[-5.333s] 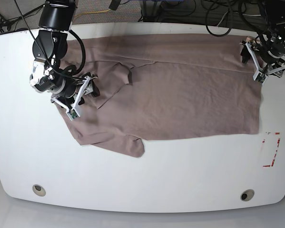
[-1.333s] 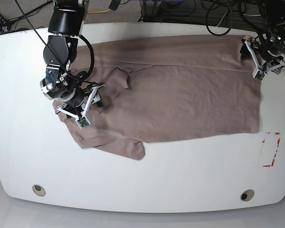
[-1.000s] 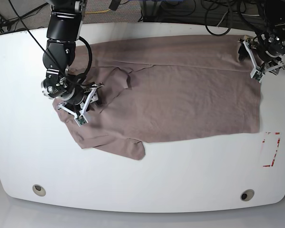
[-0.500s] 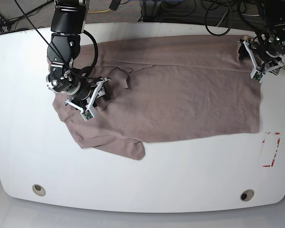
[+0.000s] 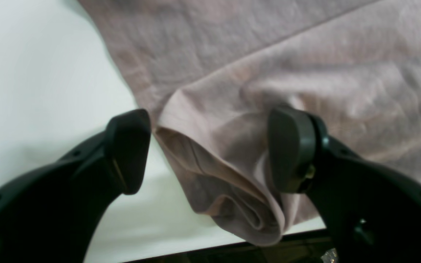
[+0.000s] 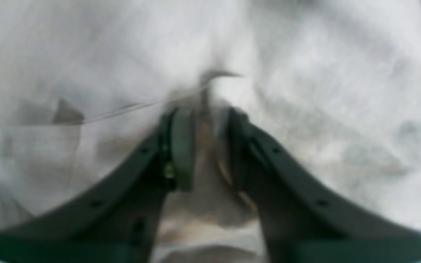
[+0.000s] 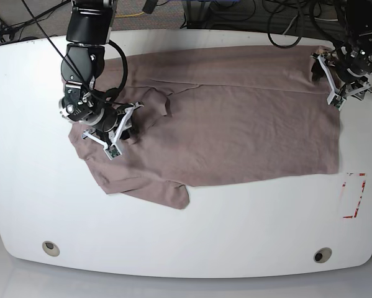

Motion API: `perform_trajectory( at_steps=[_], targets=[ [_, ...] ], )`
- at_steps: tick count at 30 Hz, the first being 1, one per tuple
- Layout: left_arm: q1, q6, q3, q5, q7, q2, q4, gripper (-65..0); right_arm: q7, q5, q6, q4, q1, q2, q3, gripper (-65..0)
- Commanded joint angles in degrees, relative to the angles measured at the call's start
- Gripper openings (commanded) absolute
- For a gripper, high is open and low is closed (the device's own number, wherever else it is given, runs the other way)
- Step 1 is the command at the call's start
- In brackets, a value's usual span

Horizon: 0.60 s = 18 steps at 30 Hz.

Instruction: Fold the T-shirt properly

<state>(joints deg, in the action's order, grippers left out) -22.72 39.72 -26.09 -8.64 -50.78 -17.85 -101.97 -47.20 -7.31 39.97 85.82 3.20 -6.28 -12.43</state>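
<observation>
The mauve-brown T-shirt point(image 7: 235, 124) lies spread and wrinkled across the white table point(image 7: 192, 230), with a sleeve point(image 7: 167, 192) pointing toward the front. My right gripper point(image 7: 125, 129) rests on the shirt's left part. In the right wrist view that gripper point(image 6: 208, 146) has its fingers point(image 6: 181, 146) drawn together on a raised pinch of the T-shirt point(image 6: 305, 91). My left gripper point(image 7: 325, 77) is at the far right corner. In the left wrist view it point(image 5: 210, 153) stands open, its fingers point(image 5: 128, 149) on either side of a folded corner of the T-shirt point(image 5: 232, 128) near the table edge.
A red-marked rectangle point(image 7: 353, 195) sits on the table at the right, past the shirt's hem. Two round holes point(image 7: 50, 248) point(image 7: 322, 255) lie near the front edge. Cables point(image 7: 279, 25) run behind the far edge.
My right gripper's fingers have come together on a pinch of cloth, after it shifted right over the shirt's left part. The left gripper has stayed open at the far right corner.
</observation>
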Motion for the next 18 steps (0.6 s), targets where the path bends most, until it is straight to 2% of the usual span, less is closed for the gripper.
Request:
perform_trajectory(
  at_steps=[1,5,12,18],
  targets=[
    [0.26,-0.12,-0.33,-0.1,0.81,-1.01,-0.75,-19.2,0.91,-0.47,0.03,1.08,1.41,-0.53,-0.19,-59.0],
    [0.26,-0.12,0.28,-0.1,0.81,-1.01,-0.75,-19.2,0.91,-0.47,0.03,1.08,1.41,-0.62,-0.01,-65.0],
    [0.26,-0.12,1.16,-0.01,0.81,-1.01,-0.75,-19.2,0.74,-0.64,0.03,1.7,1.41,-0.62,-0.01,-65.0],
    [0.26,-0.12,1.25,-0.01,0.81,-1.01,-0.75,-19.2,-0.23,-0.47,0.03,8.55,0.89,-0.53,-0.28,-65.0]
  ],
)
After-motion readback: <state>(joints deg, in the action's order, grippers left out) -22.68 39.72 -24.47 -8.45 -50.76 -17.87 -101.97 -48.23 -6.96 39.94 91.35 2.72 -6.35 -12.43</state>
